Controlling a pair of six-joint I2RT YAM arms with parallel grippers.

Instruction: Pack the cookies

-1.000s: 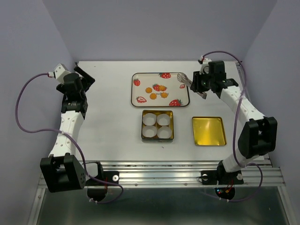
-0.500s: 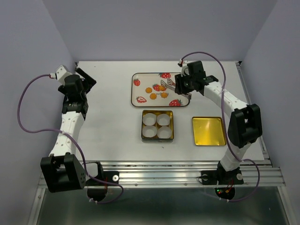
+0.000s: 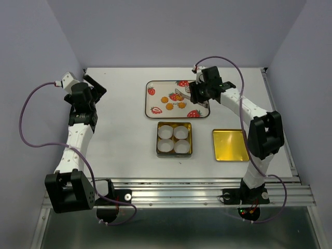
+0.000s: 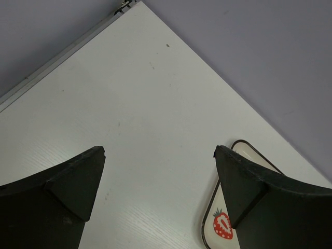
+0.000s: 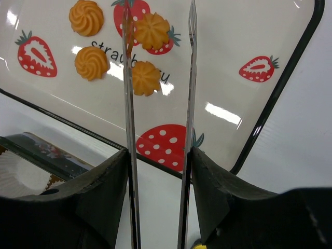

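Observation:
Several small orange-yellow cookies lie in a loose cluster on the strawberry-print tray; the right wrist view shows the cookies on the glossy tray. My right gripper is part open, holding a pair of metal tongs, one blade against each finger. The spread blades reach over the tray, and two cookies show between them. I cannot tell if the blades touch them. My left gripper stands open and empty over the table's far left.
A square tin with several white pleated paper cups sits in front of the tray. Its gold lid lies to the right. The tin's corner shows at the lower left of the right wrist view.
My right arm has swung left from the tray's right edge to above the cookies, and the tongs' blades have spread wider. The left arm has not moved.

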